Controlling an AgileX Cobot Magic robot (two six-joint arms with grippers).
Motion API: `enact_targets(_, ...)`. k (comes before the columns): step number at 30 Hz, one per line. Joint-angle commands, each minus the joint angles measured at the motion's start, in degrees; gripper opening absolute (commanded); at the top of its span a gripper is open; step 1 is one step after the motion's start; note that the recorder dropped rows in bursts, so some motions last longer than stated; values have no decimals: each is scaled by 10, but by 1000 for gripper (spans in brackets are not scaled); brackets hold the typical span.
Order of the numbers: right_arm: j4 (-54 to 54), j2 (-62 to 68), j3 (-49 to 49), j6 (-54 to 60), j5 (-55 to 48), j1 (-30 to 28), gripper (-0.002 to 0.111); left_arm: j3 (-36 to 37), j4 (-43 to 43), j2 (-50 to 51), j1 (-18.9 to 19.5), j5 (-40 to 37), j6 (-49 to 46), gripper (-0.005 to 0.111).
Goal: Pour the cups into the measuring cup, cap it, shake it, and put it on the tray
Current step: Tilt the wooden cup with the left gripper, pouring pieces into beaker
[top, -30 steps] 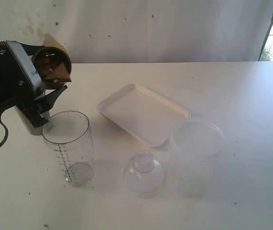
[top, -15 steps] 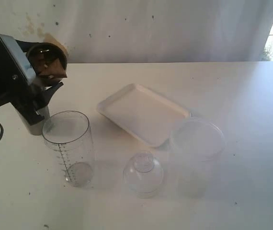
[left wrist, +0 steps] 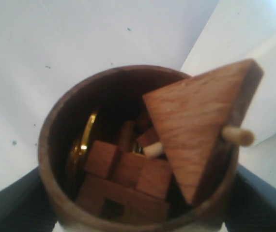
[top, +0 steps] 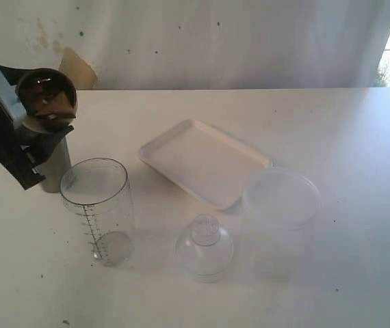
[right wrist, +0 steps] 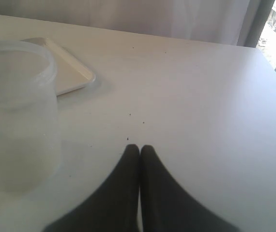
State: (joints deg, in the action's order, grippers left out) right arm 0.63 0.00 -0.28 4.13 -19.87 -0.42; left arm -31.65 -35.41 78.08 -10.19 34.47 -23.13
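left hand (top: 39,131): far left, clamped on the wooden cup (top: 46,99). Its dark fingers (left wrist: 12,205) sit on either side of the cup's body.
wooden cup: up in the air, off the tabletop (top: 359,171). It's tipped so the mouth faces out toward the exterior camera. It sits higher than the measuring cup and to its left, not over the opening.
what's in it: the left wrist view shows it stuffed with wooden blocks (left wrist: 128,176). A triangular wedge (left wrist: 196,130) pokes out over the rim with a little pale peg in its side. There's also something gold and shiny along the inner wall, can't tell what.
steel tumbler (top: 58,164): standing on the tabletop just under and behind the left hand, mostly hidden by it.
measuring cup (top: 98,208): upright, uncapped, just beside the tumbler and nearer the camera.
tray (top: 205,160): flat on the tabletop in the middle, nothing on it.
clear dome lid (top: 204,247): sitting in front of the tray, between the measuring cup and the tub.
frosted tub (top: 280,219): right at the tray's near right corner, open top.
right hand (right wrist: 139,150): fingers pressed together on nothing, held nearly level well above bare tabletop with the tub off to one side.
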Motion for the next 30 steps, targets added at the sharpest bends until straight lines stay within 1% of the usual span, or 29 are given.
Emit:
enact_targets(1, -2, 0, 3, 1, 2, -2, 0, 2, -37, -6, 2, 53, 8, 0)
enact_targets(4, -2, 0, 3, 1, 2, -2, 0, 2, -38, -6, 2, 75, 20, 0)
enact_targets(6, -2, 0, 3, 1, 2, -2, 0, 2, -43, -6, 2, 76, 20, 0)
enact_targets(9, -2, 0, 3, 1, 2, -2, 0, 2, -70, -6, 2, 71, 20, 0)
enact_targets(12, -2, 0, 3, 1, 2, -2, 0, 2, -89, -6, 2, 84, 13, 0)
enact_targets(19, -2, 0, 3, 1, 2, -2, 0, 2, -90, 20, 2, 79, -64, 0)
enact_targets(23, -2, 0, 3, 1, 2, -2, 0, 2, -90, 43, 2, 92, -73, 0)
enact_targets(25, -2, 0, 3, 1, 2, -2, 0, 2, -90, 53, 2, 113, -97, 0)
enact_targets(30, -2, 0, 3, 1, 2, -2, 0, 2, -90, 53, 2, 106, -159, 0)
